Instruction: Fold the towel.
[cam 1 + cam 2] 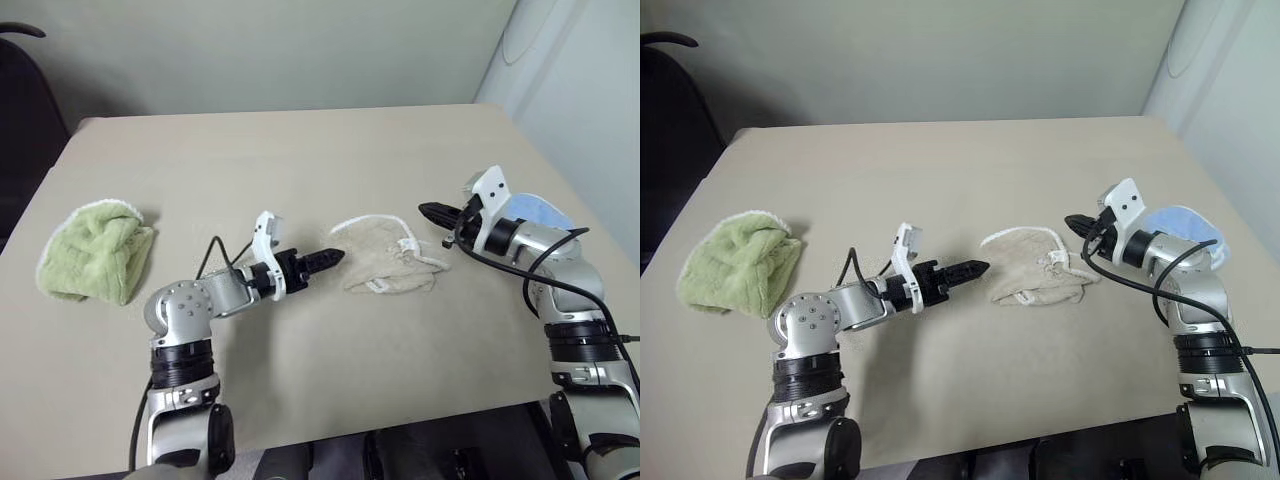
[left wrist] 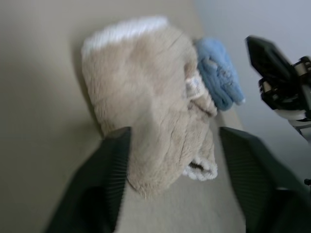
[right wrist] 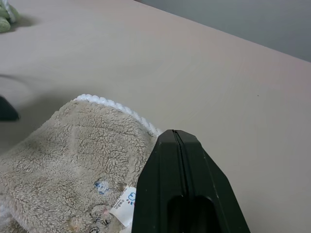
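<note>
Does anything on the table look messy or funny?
Yes. The beige terry towel with white corded edging lies bunched in a lumpy heap mid-table, not flat or neatly folded, with a small tag sticking out. The fluffy lime-green towel is crumpled near the left edge, and a small light-blue cloth sits rumpled behind the right arm.

A beige table [image 1: 300, 160] with a smooth matte top carries three cloths. The towel [image 1: 385, 258], tan with white corded edging, is laid in a loose bundle near the middle. A fluffy lime-green towel [image 1: 95, 250] is bunched near the left edge, well apart from it. A small light-blue cloth [image 1: 1185, 225] is set near the right edge, beyond the tan bundle.
</note>
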